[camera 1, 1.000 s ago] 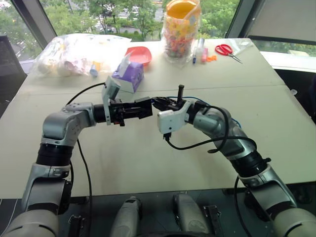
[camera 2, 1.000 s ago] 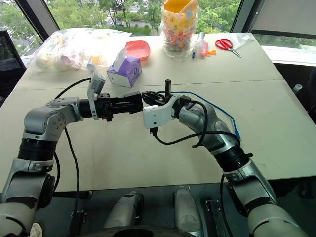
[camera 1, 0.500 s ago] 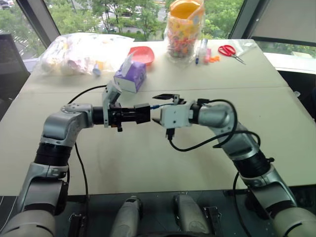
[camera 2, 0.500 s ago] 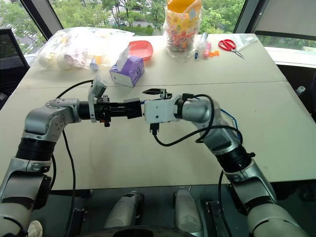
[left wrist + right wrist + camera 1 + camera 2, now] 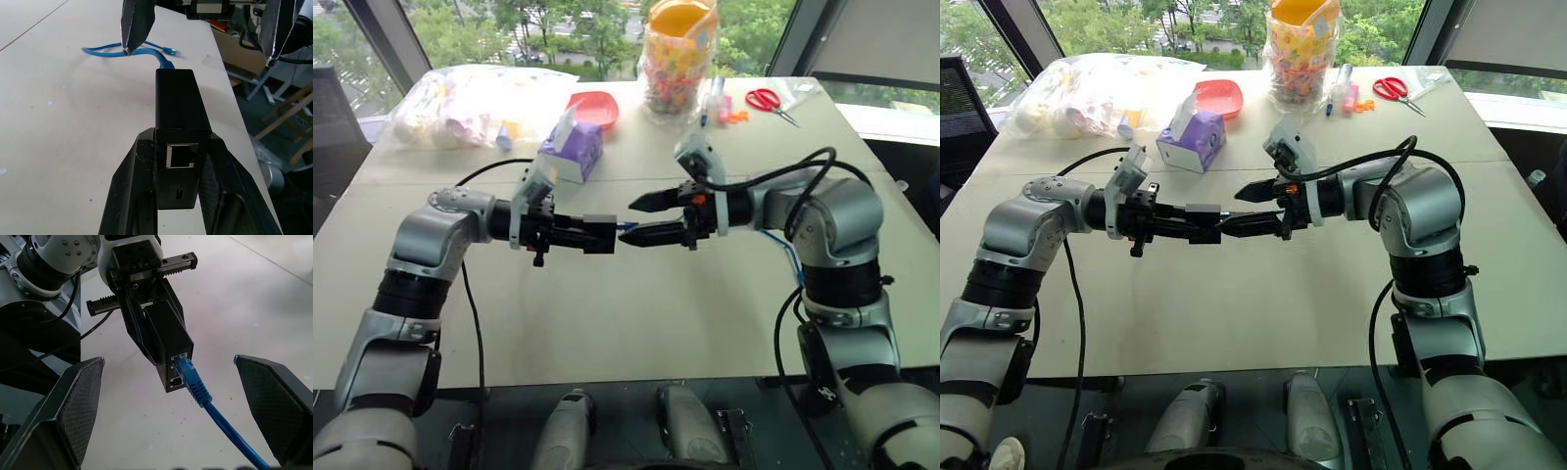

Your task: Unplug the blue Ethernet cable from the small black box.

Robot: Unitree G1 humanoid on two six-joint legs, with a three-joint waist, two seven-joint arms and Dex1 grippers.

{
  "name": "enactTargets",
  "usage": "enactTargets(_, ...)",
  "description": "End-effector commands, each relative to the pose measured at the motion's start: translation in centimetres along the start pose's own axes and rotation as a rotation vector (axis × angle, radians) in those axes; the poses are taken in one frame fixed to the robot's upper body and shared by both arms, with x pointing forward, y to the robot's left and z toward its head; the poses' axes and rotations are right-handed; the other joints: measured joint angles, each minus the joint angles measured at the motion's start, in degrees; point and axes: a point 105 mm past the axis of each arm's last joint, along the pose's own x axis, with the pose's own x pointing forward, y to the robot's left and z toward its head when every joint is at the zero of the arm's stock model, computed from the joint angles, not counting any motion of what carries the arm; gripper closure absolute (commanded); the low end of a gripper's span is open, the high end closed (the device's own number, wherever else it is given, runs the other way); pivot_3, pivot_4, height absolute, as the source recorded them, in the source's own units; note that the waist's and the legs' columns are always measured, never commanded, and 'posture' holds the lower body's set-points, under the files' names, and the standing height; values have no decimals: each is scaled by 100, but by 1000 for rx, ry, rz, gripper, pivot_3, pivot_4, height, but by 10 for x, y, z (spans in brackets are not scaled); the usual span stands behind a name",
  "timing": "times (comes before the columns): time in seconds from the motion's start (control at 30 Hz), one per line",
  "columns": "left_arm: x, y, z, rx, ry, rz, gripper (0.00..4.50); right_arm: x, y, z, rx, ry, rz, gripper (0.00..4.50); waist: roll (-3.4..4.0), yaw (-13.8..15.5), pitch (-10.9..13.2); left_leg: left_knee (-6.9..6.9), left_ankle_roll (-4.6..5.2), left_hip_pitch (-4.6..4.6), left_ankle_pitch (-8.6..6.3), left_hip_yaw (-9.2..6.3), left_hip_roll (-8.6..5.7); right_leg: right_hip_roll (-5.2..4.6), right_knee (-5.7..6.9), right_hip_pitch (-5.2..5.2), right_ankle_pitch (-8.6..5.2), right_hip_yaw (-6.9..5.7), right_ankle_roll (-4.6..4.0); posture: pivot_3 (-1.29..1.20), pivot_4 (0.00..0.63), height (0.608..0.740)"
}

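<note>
The left hand (image 5: 592, 234) is clamped on the small black box (image 5: 168, 340), holding it in the air above the middle of the tabletop (image 5: 636, 313). The blue cable (image 5: 205, 399) is plugged into the box's end. The right hand (image 5: 641, 220) faces it, fingers spread wide, gripping nothing.
</note>
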Motion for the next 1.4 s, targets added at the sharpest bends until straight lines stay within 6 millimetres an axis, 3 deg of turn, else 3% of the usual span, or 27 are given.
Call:
enactTargets(0.03,-2,-1,12,57,-3,-7,4011,3,8,7,-34,-9,28,60,0,-4,0,0,1,0,0,0,0,0,0,0,0,0,0,0,150,740)
enactTargets(0.13,-2,-1,12,56,-4,-4,4011,8,9,2,-40,13,25,895,0,-6,0,0,1,0,0,0,0,0,1,-1,0,0,0,0,150,740)
enactTargets(0.27,-2,-2,13,54,-8,-6,4011,13,7,-1,-37,28,10,3014,0,-8,0,-1,1,0,-1,1,0,0,2,-3,0,0,1,0,150,740)
enactTargets(0.9,-2,-5,12,54,0,-15,4011,13,6,-5,-63,58,12,3014,0,-9,0,0,1,0,-1,1,0,1,2,-3,0,0,1,0,150,740)
enactTargets(1.0,-1,-5,12,57,0,-19,4011,13,6,-5,-67,63,13,3901,0,-7,0,0,1,0,-1,1,0,0,1,-3,0,0,1,0,150,740)
enactTargets(1.03,-1,-6,12,58,1,-21,4011,13,5,-5,-68,64,14,4392,0,-8,0,0,1,0,-1,1,0,0,1,-3,0,0,1,0,150,740)
enactTargets(1.4,-1,-12,6,69,32,-49,4011,13,3,-5,-69,80,16,4473,0,-10,0,0,1,0,0,2,1,1,2,-3,0,0,1,0,150,740)
